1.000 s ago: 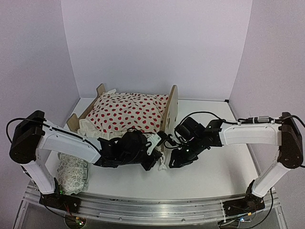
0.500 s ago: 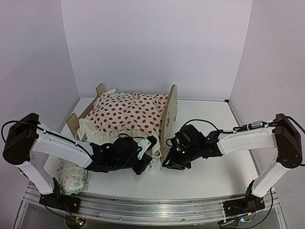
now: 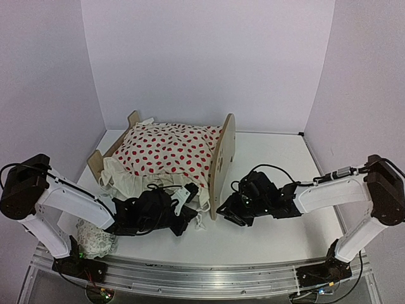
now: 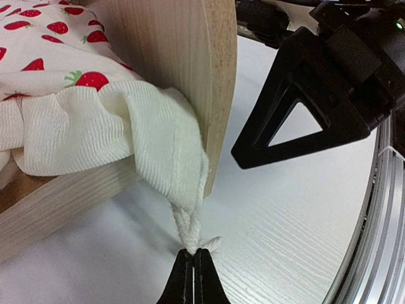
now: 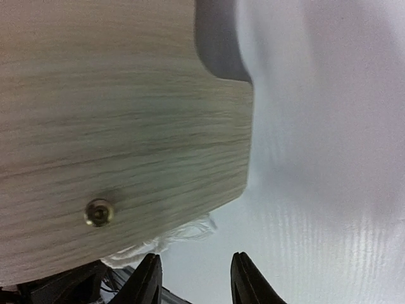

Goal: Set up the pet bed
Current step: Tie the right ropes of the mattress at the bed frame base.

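Note:
The pet bed (image 3: 223, 158) stands at the back left of the table, its rounded plywood headboard (image 4: 183, 57) facing right. A cream blanket with red dots (image 3: 166, 151) covers it. My left gripper (image 4: 193, 253) is low at the bed's near right corner, shut on the blanket's twisted white corner (image 4: 188, 228), which trails from under the headboard onto the table. My right gripper (image 5: 195, 273) hovers just right of the headboard's lower corner (image 5: 126, 126), open, nothing between its fingers (image 5: 149, 278). In the top view both grippers, left (image 3: 193, 218) and right (image 3: 225, 211), meet at that corner.
A pale patterned pillow (image 3: 95, 239) lies on the table at the near left, beside the left arm. White walls close the table at the back and both sides. A metal rail (image 3: 202, 278) runs along the near edge.
The left gripper has moved left and slightly toward the near edge at the headboard's corner. The right gripper's jaws have spread wider. The left gripper has drawn the blanket corner out toward the front.

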Robot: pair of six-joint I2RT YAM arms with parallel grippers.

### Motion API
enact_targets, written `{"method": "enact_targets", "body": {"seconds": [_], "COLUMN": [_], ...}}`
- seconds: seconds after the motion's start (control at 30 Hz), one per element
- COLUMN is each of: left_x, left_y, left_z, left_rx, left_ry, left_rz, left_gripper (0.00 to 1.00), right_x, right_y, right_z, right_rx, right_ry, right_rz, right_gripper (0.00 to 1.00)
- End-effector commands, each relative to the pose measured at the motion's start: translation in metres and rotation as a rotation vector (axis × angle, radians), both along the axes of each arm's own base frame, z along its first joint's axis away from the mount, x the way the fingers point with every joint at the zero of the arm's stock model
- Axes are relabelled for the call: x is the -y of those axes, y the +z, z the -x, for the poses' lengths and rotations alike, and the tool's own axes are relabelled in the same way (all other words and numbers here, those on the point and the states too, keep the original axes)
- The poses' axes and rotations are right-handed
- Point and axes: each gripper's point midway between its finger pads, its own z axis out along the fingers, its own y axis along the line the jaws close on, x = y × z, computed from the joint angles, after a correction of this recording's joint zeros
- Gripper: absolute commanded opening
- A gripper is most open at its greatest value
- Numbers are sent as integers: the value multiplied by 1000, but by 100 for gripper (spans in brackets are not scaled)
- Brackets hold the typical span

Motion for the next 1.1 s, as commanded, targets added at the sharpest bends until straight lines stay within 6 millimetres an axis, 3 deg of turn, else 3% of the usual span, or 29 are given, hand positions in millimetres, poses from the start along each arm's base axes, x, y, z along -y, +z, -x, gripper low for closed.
{"method": "enact_targets", "body": {"seconds": [0.0, 0.33, 0.6, 1.07], "left_x": [9, 7, 0, -20], "left_y": [31, 29, 27, 33], "left_z": [2, 8, 15, 25], "left_rx": [29, 23, 43, 82], "left_ry": [-24, -57, -94, -124], "left_rz": [97, 82, 70, 73], "left_gripper": [0, 0, 0, 0], "right_x": [-32, -31, -42, -52], "right_y": [28, 20, 31, 12], "right_z": [-12, -5, -3, -14], "right_rx": [60, -18, -13, 78], "right_ry": [-86, -295, -411, -429], "right_rz": [-122, -148, -172, -55], "right_gripper": [41, 49, 50, 32]}}
